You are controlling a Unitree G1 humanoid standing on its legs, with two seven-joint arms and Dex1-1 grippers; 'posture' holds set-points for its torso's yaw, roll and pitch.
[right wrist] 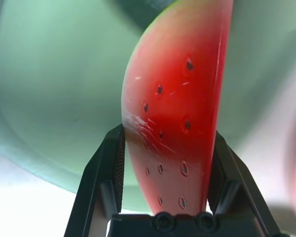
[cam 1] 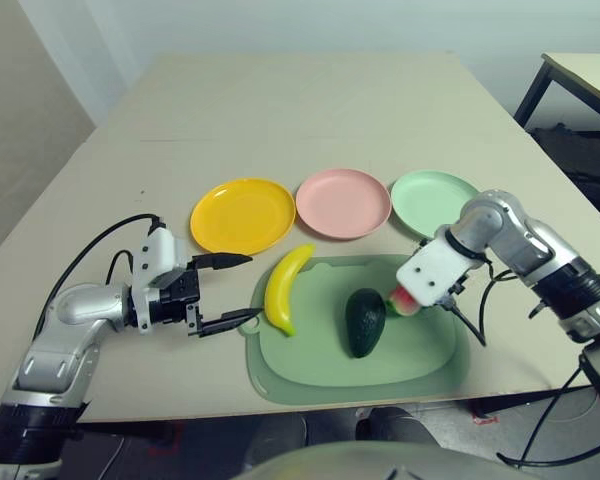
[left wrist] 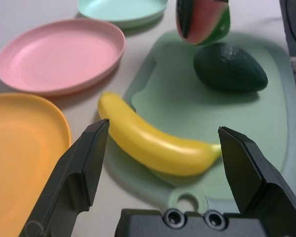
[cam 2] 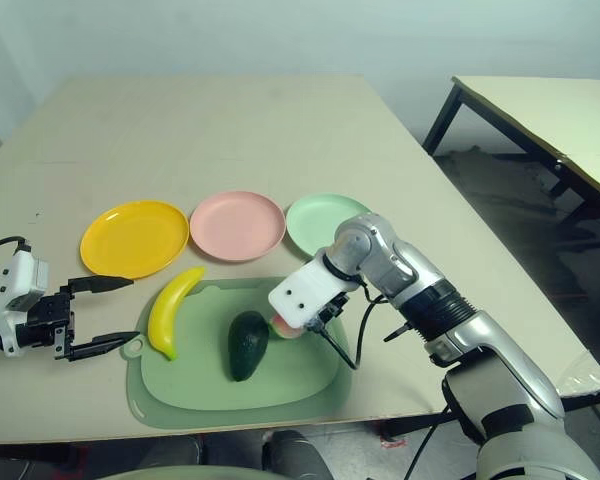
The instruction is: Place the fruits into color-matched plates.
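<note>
Because the watermelon wedge (right wrist: pixel 175 113) belongs on the pink plate (cam 1: pixel 343 203), my right end effector (cam 1: pixel 412 296) clamps it above the mat (cam 1: pixel 420 355), while my left end effector (cam 1: pixel 227 292) waits wide beside the banana (cam 1: pixel 285 288).

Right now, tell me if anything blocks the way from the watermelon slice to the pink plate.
Nothing visible does. The right hand holds the watermelon slice over the far edge of the green mat. Between it and the pink plate lies bare table; the avocado and banana sit aside.
</note>
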